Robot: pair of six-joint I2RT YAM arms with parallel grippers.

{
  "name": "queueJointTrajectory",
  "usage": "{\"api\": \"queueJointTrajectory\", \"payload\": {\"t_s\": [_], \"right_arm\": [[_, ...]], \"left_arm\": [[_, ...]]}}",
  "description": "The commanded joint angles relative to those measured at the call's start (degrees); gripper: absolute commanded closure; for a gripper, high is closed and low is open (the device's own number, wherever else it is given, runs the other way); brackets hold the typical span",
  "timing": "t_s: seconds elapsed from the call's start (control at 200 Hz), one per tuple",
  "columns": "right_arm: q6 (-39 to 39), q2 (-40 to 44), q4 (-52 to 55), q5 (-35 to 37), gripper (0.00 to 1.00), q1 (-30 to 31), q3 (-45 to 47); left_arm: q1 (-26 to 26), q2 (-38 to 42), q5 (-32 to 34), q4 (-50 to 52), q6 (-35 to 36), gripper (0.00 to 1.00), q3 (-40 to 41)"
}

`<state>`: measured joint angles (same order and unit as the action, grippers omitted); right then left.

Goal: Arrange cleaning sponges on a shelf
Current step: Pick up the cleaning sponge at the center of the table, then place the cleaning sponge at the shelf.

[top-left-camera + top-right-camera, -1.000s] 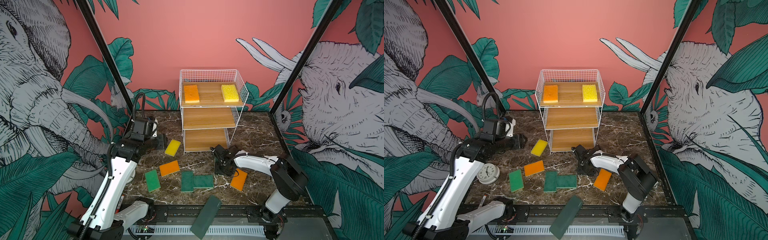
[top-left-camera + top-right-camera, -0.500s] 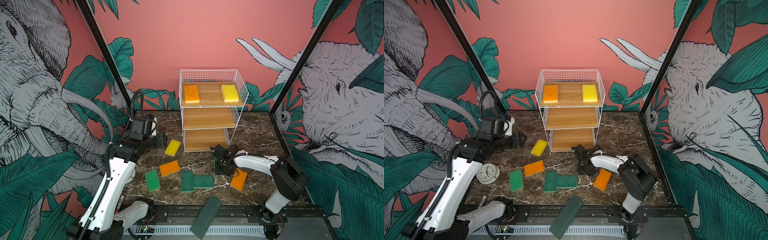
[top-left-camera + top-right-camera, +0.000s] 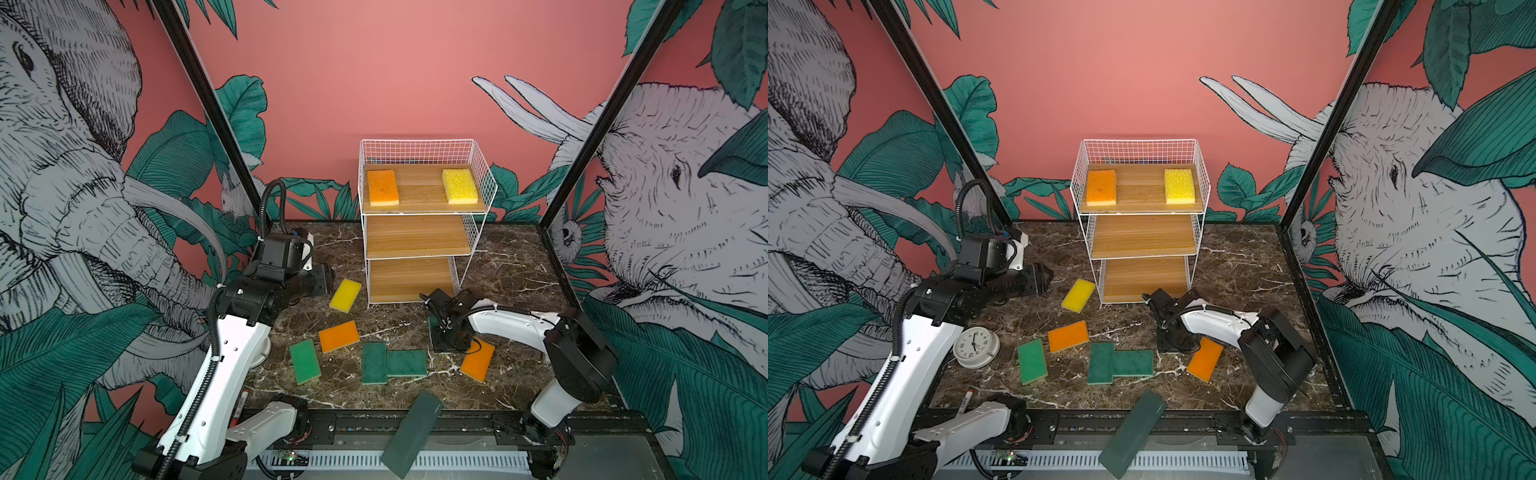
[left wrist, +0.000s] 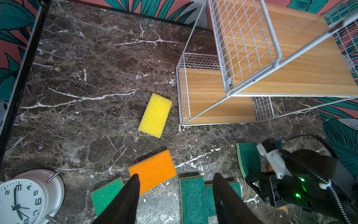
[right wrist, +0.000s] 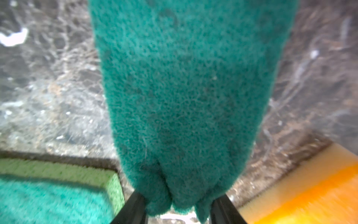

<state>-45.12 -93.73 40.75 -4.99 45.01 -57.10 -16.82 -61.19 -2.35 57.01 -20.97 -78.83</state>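
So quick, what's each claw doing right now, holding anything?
Left gripper: open, empty, above the sponges on the table.
Right gripper: shut on a green sponge, pinching it at one end.

Marble table (image 3: 511,266) carries shelf (image 3: 415,237) and scattered sponges (image 3: 338,336).

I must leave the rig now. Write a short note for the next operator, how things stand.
Left gripper: open, empty, above the table sponges.
Right gripper: shut on a green sponge, low beside the shelf.
Done: orange sponge and yellow sponge on the top board.
Left: six sponges on the table, namely yellow, two orange, three green, plus the held one. Middle and bottom boards are empty.
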Motion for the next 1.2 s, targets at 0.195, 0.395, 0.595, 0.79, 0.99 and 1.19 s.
{"api": "queueJointTrajectory", "payload": {"t_s": [0.195, 0.395, 0.595, 0.79, 0.99, 1.19], "right_arm": [[0.48, 10.01, 7.16, 3.29, 0.49, 2.31, -2.4], [-3.53, 14.28, 9.5, 5.9, 0.5, 7.88, -2.94], [-5.34, 16.3, 15.02, 10.36, 0.5, 13.4, -8.45], [-4.37, 14.73, 20.82, 13.38, 0.5, 17.31, -17.55], [-3.57, 13.53, 26.03, 15.73, 0.51, 20.71, -27.63], [-3.12, 13.84, 28.88, 17.94, 0.52, 22.32, -35.24]], "left_arm": [[0.3, 0.32, -0.99, 0.07, -0.29, 0.38, -2.51], [0.3, 0.21, -1.02, 0.55, 0.47, 0.38, -4.43], [0.3, -0.29, -2.2, 0.66, 1.46, 0.39, -6.71], [0.26, -0.35, -2.54, 1.4, 2.2, 0.38, -8.59], [0.32, -0.51, -2.66, 2.22, 3.21, 0.39, -10.35], [0.3, -0.79, -2.66, 2.56, 4.0, 0.38, -12.28]]}}
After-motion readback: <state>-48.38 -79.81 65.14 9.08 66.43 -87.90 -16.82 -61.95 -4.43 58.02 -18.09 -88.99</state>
